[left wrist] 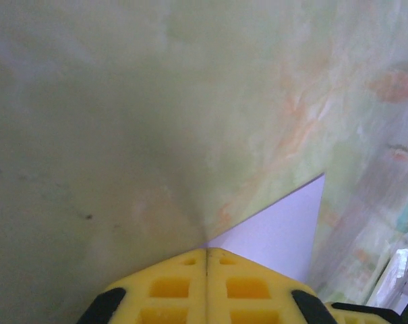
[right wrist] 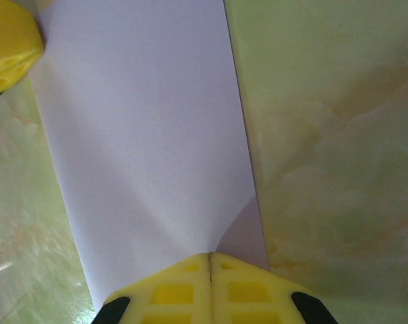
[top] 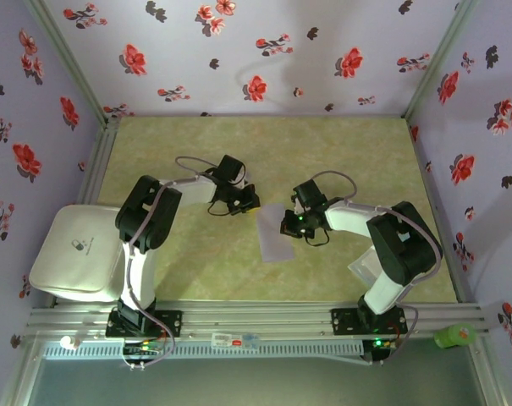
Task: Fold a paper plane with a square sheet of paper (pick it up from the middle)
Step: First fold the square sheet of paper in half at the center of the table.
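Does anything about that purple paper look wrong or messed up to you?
Slightly. The paper isn't flat: soft ripples and a shadowed dip fan out from where the right end effector's closed tips meet its edge. It also lies askew on the table. No tears visible.

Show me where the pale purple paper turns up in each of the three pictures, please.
Top external: the lavender paper lies at the middle of the tabletop.
Left wrist: one pointed corner of it shows at lower right.
Right wrist: it is a broad band running from the top edge towards the bottom, left of centre.
Shared landmark: the green marbled tabletop lies under the paper in all three views.
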